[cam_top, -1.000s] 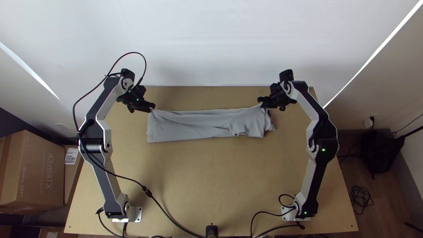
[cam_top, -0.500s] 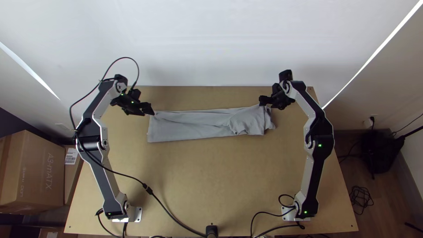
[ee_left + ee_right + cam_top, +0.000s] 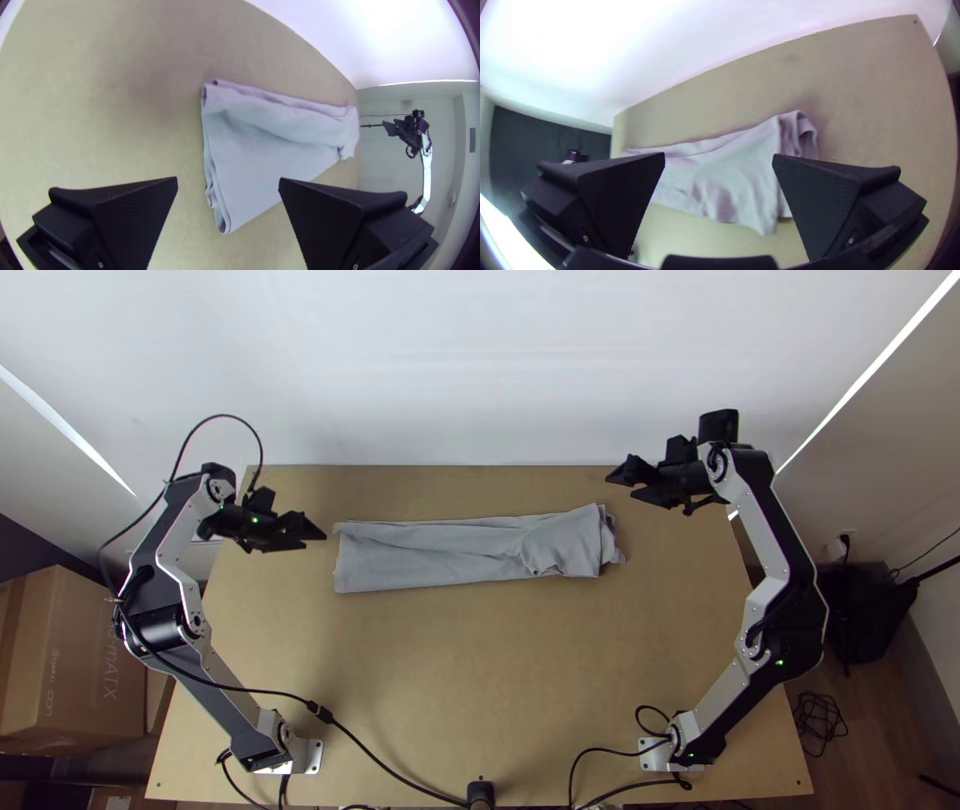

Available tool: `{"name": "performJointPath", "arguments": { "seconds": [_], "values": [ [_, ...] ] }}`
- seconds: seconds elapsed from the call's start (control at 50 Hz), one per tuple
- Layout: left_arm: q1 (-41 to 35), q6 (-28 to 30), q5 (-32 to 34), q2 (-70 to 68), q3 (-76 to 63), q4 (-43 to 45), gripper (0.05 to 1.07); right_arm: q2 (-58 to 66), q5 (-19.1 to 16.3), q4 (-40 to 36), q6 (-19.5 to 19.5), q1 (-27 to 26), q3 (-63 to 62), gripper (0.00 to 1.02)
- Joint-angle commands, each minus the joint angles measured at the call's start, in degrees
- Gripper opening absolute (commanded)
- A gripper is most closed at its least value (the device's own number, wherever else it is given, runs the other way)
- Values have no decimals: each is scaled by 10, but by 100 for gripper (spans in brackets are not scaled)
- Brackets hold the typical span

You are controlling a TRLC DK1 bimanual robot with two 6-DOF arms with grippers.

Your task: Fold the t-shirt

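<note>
While the t-shirt (image 3: 430, 558) lies as a long strip from left to right on the counter (image 3: 440, 690), toward its far side, the step in hand looks like the pause between folds: the lengthwise fold appears made, the crosswise one not. Left part of the strip fairly flat, with a long shallow crease; right part bunched, its end ruffled and uneven. Layer count cannot be told with confidence from these views.

Left fingers (image 3: 135, 215): spread wide, nothing between them, just off the strip's left end, no contact with the cloth. Right fingers (image 3: 615, 200): also spread wide, holding nothing, clear of the cloth, beyond the far right corner of the strip.

Next move, as judged: lower one set of fingers to an end of the strip, close on all layers together, and carry that end toward the middle. The right end probably wants smoothing first, since its loose folds could slip or be pinched singly, leaving a crooked packet. Overall estimate: past halfway, with the shortening folds outstanding.
</note>
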Motion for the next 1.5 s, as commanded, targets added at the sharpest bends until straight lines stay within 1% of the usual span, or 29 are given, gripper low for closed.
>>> {"name": "performJointPath", "arguments": {
  "seconds": [0.0,0.04,0.14,0.22,0.3,0.36,0.48,0.62,0.74,0.88,1.06,1.1,1.14,1.16,1.18,1.24,1.26,1.28,1.42,1.48],
  "values": [
    [6,22,26,1,-46,-2,103,-3,-74,-15,56,-17,-31,99],
    [5,22,26,5,-56,-1,103,-3,-98,-17,67,-20,-36,99],
    [4,21,31,10,-76,12,103,-9,-113,-21,73,-20,-48,99],
    [1,19,31,10,-91,30,103,-15,-114,-21,75,-17,-55,99],
    [-3,14,30,-2,-116,78,103,-19,-114,-21,76,-16,-56,99],
    [-10,-9,21,-4,-134,116,103,-22,-114,-21,79,-16,-56,99],
    [-23,-43,12,6,-142,154,103,-32,-114,-21,82,-14,-60,99],
    [-44,-85,7,27,-136,158,103,-41,-113,-21,82,-14,-67,99],
    [-80,-95,5,29,-141,165,103,-46,-113,-20,82,-14,-69,99],
    [-124,-137,-14,32,-143,201,103,-48,-113,-20,86,-13,-68,99],
    [-171,-176,-71,29,-150,252,102,-56,-113,-20,88,-13,-69,99],
    [-176,-180,-81,26,-158,268,97,-58,-113,-20,88,-13,-71,99],
    [-181,-181,-91,23,-164,284,88,-61,-113,-20,88,-14,-74,99],
    [-181,-181,-95,20,-170,294,78,-61,-113,-20,88,-15,-76,99],
    [-181,-181,-100,17,-174,303,64,-62,-113,-20,88,-15,-77,99],
    [-177,-192,-113,-1,-193,348,17,-66,-113,-20,87,-16,-81,99],
    [-174,-195,-120,-7,-200,364,6,-68,-113,-20,87,-17,-83,99],
    [-169,-196,-124,-15,-206,372,8,-68,-113,-20,86,-17,-84,99],
    [-124,-186,-125,-44,-223,375,8,-75,-113,-20,83,-20,-94,99],
    [-91,-178,-125,-55,-230,375,8,-75,-113,-20,82,-19,-98,99]
  ]
}}
